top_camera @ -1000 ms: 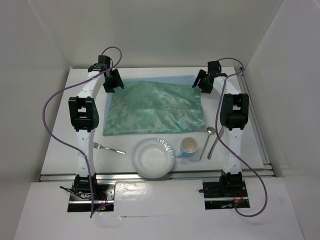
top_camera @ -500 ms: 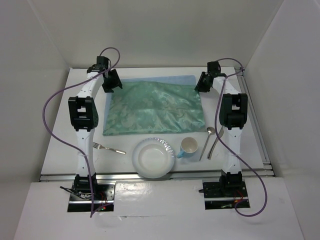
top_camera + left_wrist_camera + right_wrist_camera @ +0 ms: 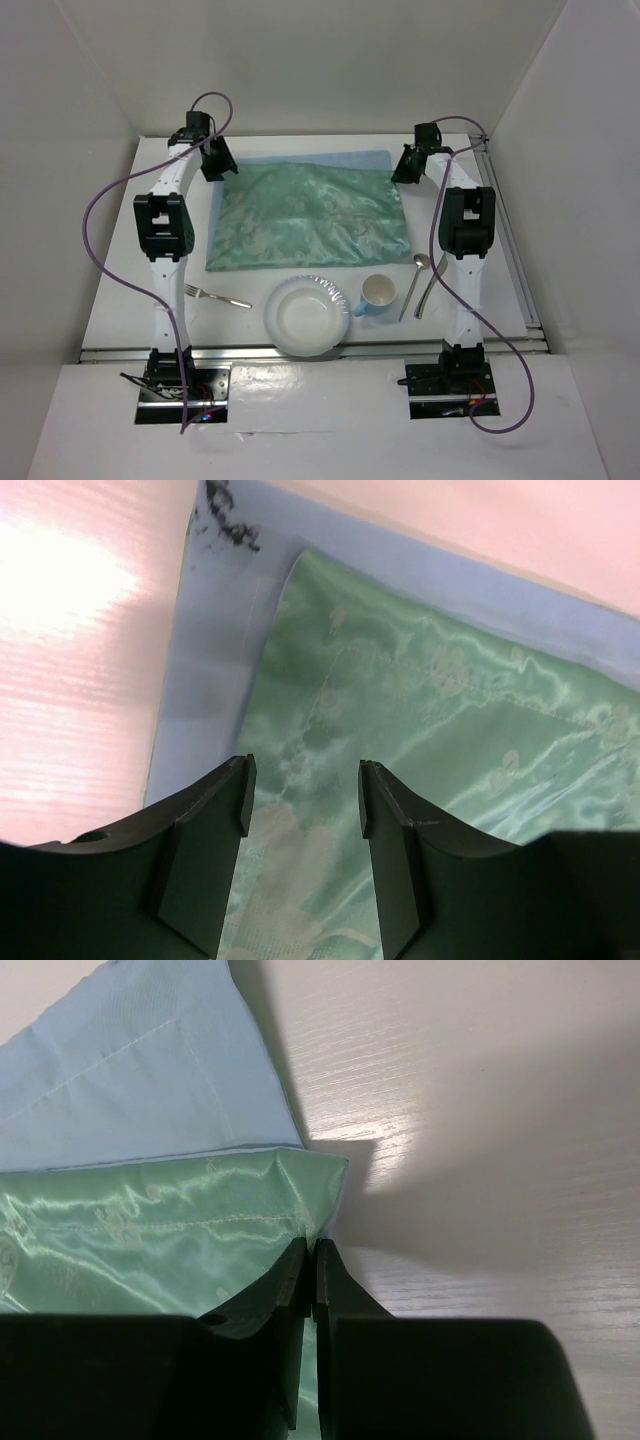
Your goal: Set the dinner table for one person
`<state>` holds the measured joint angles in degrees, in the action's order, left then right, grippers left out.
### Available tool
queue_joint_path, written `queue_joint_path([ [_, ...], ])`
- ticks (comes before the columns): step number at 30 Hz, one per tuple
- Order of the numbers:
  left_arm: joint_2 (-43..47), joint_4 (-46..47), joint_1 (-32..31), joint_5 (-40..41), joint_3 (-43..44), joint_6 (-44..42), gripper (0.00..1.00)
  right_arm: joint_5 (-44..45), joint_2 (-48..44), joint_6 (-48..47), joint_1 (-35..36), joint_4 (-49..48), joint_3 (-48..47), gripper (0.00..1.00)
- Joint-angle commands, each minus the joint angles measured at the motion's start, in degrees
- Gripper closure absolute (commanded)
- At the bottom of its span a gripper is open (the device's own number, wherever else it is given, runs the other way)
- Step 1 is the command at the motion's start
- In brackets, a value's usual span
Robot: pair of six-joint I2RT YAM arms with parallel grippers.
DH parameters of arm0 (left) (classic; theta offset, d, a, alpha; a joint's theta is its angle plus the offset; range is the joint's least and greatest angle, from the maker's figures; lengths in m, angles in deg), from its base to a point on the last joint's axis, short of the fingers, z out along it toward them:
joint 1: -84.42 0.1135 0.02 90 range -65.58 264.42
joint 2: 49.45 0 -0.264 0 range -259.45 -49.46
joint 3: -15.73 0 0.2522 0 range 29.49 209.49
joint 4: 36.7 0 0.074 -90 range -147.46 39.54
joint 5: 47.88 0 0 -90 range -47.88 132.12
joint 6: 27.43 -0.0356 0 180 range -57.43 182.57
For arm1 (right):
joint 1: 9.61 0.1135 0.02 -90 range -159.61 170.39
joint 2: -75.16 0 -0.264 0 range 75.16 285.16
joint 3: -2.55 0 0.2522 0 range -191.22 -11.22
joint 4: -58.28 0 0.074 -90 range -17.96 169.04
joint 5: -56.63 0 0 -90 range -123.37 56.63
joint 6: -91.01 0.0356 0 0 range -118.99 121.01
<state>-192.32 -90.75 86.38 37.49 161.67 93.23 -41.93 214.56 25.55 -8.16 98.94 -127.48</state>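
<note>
The dinner table is a white top. On it lies a shiny green patterned mat over a light blue cloth. My right gripper is shut on the mat's far right corner, with the edge pinched between its fingers. It sits at that corner in the top view. My left gripper is open just above the mat's far left corner, with green fabric showing between its fingers. In the top view the left gripper is at that corner.
Near the front edge lie a fork, a white paper plate, a blue-and-white cup, a spoon and a knife. A metal rail runs along the right edge. White walls enclose the table.
My right gripper has closed on the mat's far right corner. My left gripper has shifted slightly left toward the far left corner and its jaws have narrowed a little.
</note>
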Motion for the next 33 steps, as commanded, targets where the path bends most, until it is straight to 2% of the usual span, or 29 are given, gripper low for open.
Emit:
queue_joint_path([
  [1,-3.02,1.89,0.15,-0.83,4.22,1.6,0.38,0.21,-2.63,-0.19,-0.31,1.23,-1.78,0.92],
  [9,-3.82,5.66,0.15,-0.3,3.96,2.65,0.39,0.21,-3.16,-0.72,-0.31,0.7,-1.24,0.92],
  [17,-5.14,4.35,0.15,3.65,5.72,1.51,0.41,-0.32,-3.16,-0.72,-0.31,0.7,-1.24,0.92],
  [28,-6.9,3.73,0.15,3.13,4.4,0.28,0.41,-0.32,-2.63,-1.24,-0.31,0.7,-1.24,0.92],
  [30,-6.9,3.73,0.15,3.65,4.4,-0.24,0.45,-0.32,-2.63,-1.24,-0.31,0.7,-1.24,0.92],
  [31,-6.9,3.73,0.15,3.66,4.4,-0.24,0.5,-0.32,-2.63,-1.24,-0.31,0.7,-1.24,0.92],
  [32,-5.68,3.73,0.15,3.66,3.71,-0.24,0.63,-0.32,-2.63,-1.24,-0.31,0.7,-1.24,0.93],
  [33,-5.15,4.43,0.15,3.66,3.7,-0.24,0.69,0.2,-2.63,-1.24,-0.31,0.7,-1.24,0.93],
])
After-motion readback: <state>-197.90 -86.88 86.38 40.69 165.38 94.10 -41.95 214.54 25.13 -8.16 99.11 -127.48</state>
